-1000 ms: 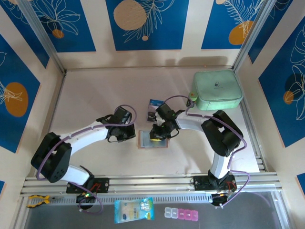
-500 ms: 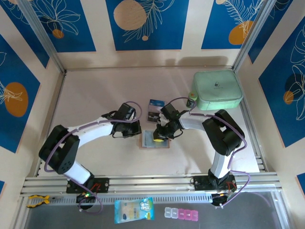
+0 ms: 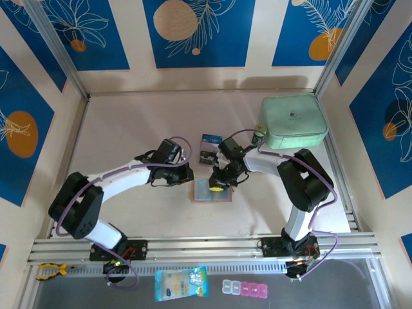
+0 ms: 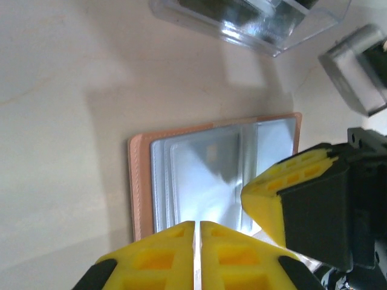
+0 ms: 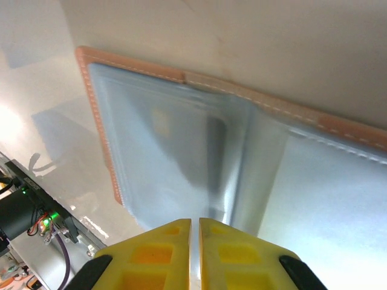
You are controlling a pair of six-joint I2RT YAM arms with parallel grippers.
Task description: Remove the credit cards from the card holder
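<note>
The tan-pink card holder lies open and flat on the table, its pale grey pockets facing up. My left gripper is shut, its tips over the holder's near left part. My right gripper is also shut, and its tips sit low over the inner pockets; one of its yellow fingers shows in the left wrist view. A dark blue card and a dark grey card lie just behind the holder, by a clear plastic box.
A large mint-green case stands at the back right. A blue-and-yellow packet and a small pink-and-clear pill box lie in front of the arm bases. Walls enclose the table on three sides.
My left gripper has moved right, up to the holder's left edge. My right gripper has shifted slightly, staying over the holder, which slid a little to the right.
</note>
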